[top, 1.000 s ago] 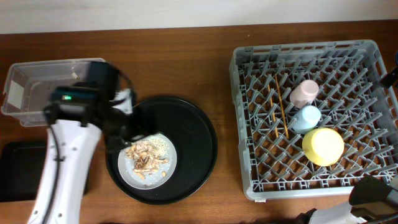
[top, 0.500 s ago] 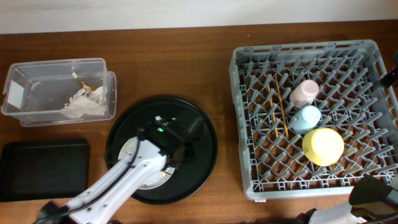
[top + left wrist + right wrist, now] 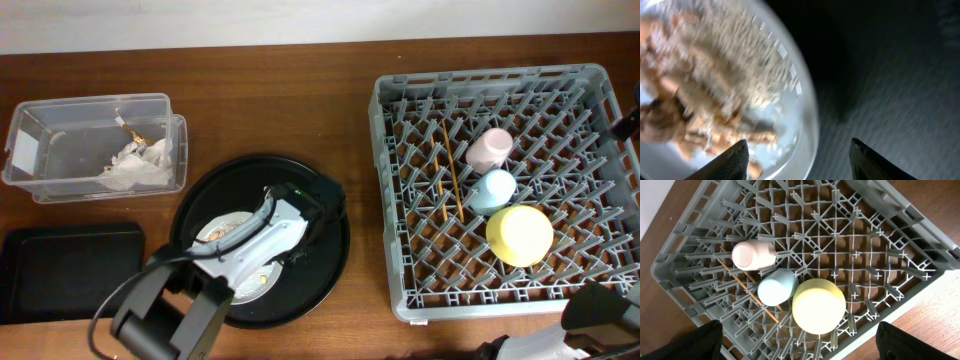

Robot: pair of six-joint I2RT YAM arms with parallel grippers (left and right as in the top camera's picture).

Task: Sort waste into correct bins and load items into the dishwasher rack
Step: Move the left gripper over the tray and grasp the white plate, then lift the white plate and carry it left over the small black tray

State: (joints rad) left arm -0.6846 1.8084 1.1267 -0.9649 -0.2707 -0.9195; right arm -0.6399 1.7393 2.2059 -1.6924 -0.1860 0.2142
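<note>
The round grey-white plate (image 3: 213,232) lies on the large round black tray (image 3: 330,260), mostly hidden by my left arm. In the left wrist view the plate's rim (image 3: 807,107) and the beige food scraps (image 3: 700,75) are close and blurred. My left gripper (image 3: 799,152) is open and straddles that rim. The grey dishwasher rack (image 3: 400,100) holds the pink cup (image 3: 489,148), the light-blue cup (image 3: 493,190), the yellow bowl (image 3: 520,235) and the chopsticks (image 3: 450,175). My right gripper (image 3: 800,327) is open and empty above the rack (image 3: 685,245).
The clear plastic box (image 3: 60,190) at the far left holds crumpled paper wrappers (image 3: 135,165). The shallow black tray (image 3: 70,270) lies in front of it. The round black tray's floor (image 3: 890,75) shows beside the plate.
My left arm has come down to the plate on the round tray. Wrappers now show in the box. The right arm has not moved.
</note>
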